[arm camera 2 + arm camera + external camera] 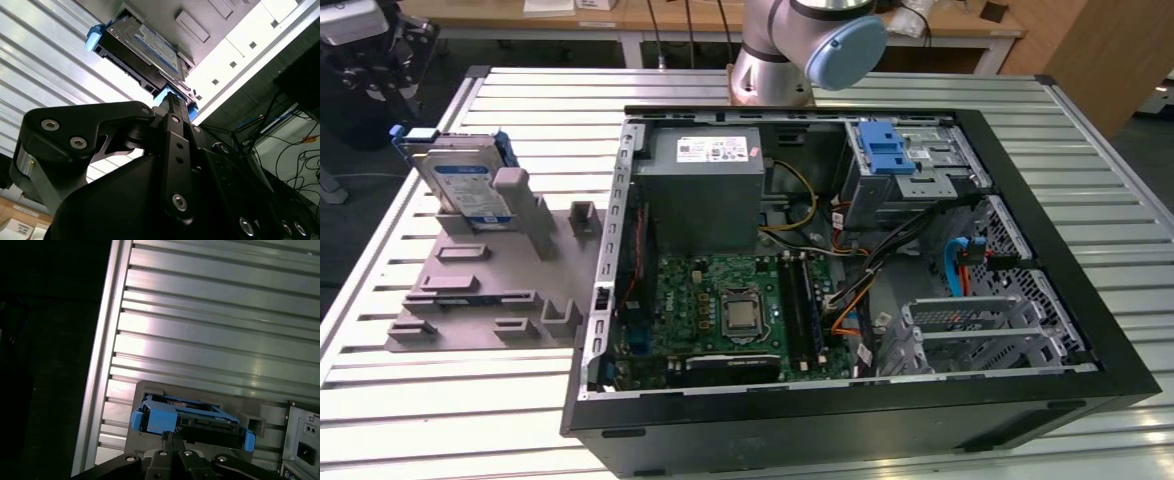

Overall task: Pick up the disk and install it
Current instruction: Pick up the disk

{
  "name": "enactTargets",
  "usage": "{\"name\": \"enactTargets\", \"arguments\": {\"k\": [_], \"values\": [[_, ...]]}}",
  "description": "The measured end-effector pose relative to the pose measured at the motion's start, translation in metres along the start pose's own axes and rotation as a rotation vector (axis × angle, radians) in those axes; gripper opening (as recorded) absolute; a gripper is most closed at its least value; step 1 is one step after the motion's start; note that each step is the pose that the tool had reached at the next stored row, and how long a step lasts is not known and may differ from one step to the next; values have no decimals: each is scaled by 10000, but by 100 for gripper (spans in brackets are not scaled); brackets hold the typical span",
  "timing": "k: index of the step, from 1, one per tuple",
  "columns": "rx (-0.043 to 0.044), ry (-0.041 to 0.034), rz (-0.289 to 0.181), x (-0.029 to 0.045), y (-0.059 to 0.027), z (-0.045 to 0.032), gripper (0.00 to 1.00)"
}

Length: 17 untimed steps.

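Disk is on the ribbed metal tabletop, to the exterior view's left of the open computer case. It stands on edge in a grey holder, framed in blue plastic. In the first wrist view the gripper hangs near that frame, its fingers drawn together and holding nothing.

An open computer case sits on a slatted metal table, beside a grey fixture.
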<state>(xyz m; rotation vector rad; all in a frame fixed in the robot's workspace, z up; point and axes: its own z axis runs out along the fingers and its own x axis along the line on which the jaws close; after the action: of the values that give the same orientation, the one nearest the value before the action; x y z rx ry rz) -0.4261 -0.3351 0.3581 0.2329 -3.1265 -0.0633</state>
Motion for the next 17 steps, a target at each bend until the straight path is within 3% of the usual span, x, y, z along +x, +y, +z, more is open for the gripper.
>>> {"name": "enactTargets", "arguments": {"k": [17], "values": [[1, 14, -339, 8, 1, 0, 11]]}}
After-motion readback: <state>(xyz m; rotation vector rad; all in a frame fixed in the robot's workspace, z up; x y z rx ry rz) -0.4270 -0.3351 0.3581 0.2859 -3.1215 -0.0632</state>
